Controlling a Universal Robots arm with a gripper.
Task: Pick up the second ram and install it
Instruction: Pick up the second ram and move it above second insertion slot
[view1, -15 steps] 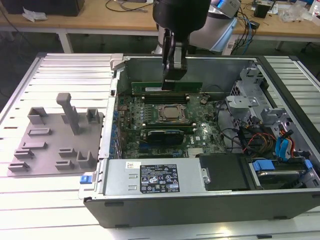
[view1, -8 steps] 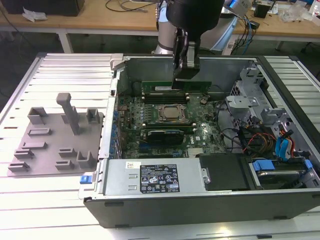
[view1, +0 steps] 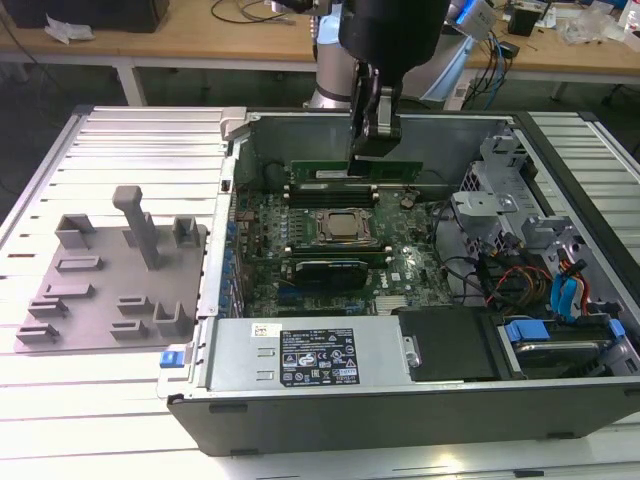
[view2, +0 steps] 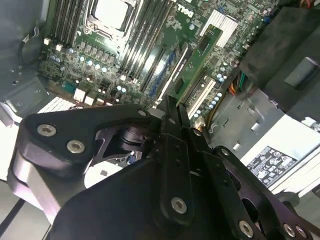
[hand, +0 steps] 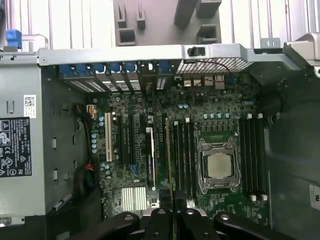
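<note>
Second ram (view1: 388, 168) pinched edge-down between the gripper (view1: 376, 150) jaws, hanging over the motherboard (view1: 400, 275). Any skew against the slot and it could jam or seat half-latched!

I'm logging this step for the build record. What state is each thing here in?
gripper: shut on the second ram.
second ram: held edge-down above the motherboard, apparently not seated in a slot.
computer case: lying on its side, open.
CPU socket: chip in place, no cooler over it.
grey tray: holders empty.
</note>
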